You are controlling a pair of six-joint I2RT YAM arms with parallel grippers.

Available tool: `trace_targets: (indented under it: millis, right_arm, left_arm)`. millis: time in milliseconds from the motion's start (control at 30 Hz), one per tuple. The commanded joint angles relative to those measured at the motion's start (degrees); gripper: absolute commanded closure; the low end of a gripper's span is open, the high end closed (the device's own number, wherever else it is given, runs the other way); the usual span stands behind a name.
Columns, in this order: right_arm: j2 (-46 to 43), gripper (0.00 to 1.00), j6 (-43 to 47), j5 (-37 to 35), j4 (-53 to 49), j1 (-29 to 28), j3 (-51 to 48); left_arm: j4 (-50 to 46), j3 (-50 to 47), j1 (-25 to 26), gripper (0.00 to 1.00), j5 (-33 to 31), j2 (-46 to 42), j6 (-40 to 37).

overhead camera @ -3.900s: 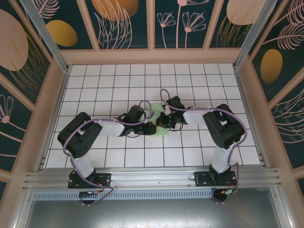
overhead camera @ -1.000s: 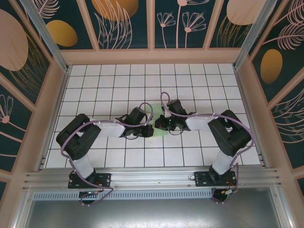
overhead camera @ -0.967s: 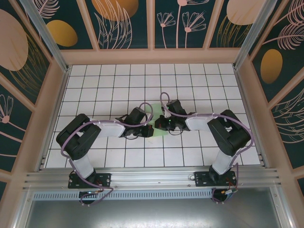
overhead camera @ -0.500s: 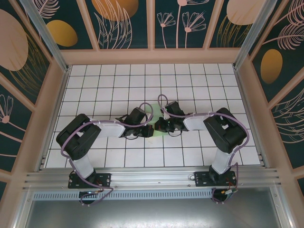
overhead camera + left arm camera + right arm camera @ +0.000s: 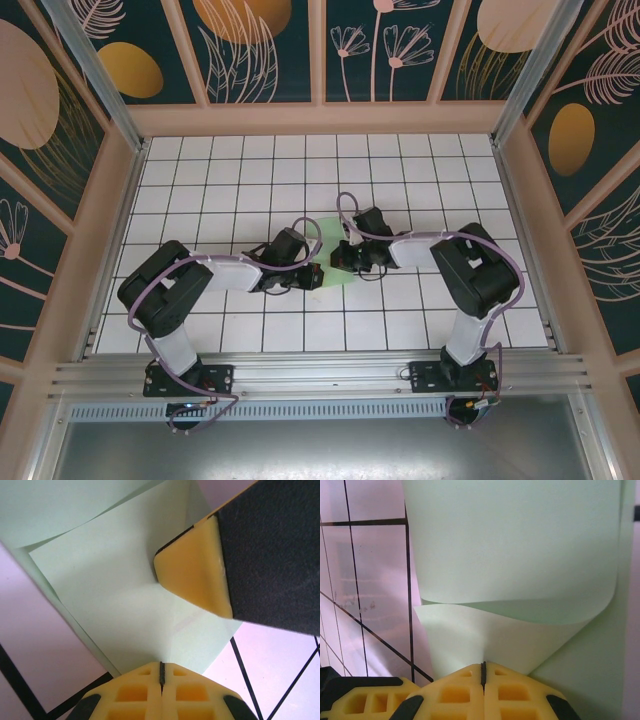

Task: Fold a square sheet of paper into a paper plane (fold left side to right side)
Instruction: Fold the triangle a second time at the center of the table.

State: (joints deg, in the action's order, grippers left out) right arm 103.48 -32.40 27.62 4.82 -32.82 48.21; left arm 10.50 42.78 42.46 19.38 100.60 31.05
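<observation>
Pale mint-green paper [image 5: 520, 545] — plain (unmarked); white table [image 5: 200, 170], black grid lines

Closed left gripper [image 5: 161, 672] apparently presses the paper [image 5: 110, 590].

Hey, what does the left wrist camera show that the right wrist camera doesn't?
Left wrist camera: the other arm's yellow finger pressed down against the green paper, which lies fairly flat there.
Right wrist camera: the paper's upper layer curling over in a loose loop.
Both: the same paper on white tiles, with the left gripper and the right gripper each shut at its edge.
</observation>
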Motion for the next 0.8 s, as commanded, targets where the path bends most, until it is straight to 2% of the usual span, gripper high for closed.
trace_targets:
  millis: [0, 467, 767]
  right_arm:
    - [2.23, 1.00, 2.42, -4.84, -1.70, 3.99, 1.49]
    - [5.37, 1.00, 5.23, -4.12, -3.14, 10.36, 4.98]
    - [-1.15, 1.00, 6.09, -3.72, -3.09, 11.78, 4.65]
  left_arm:
    - [-8.83, -3.32, -0.01, 1.00, -5.32, 3.35, -1.36]
    - [-8.57, -3.59, -0.01, 1.00, -5.31, 2.38, -1.17]
    - [-7.58, -2.66, -0.03, 1.00, -4.70, 1.27, -0.56]
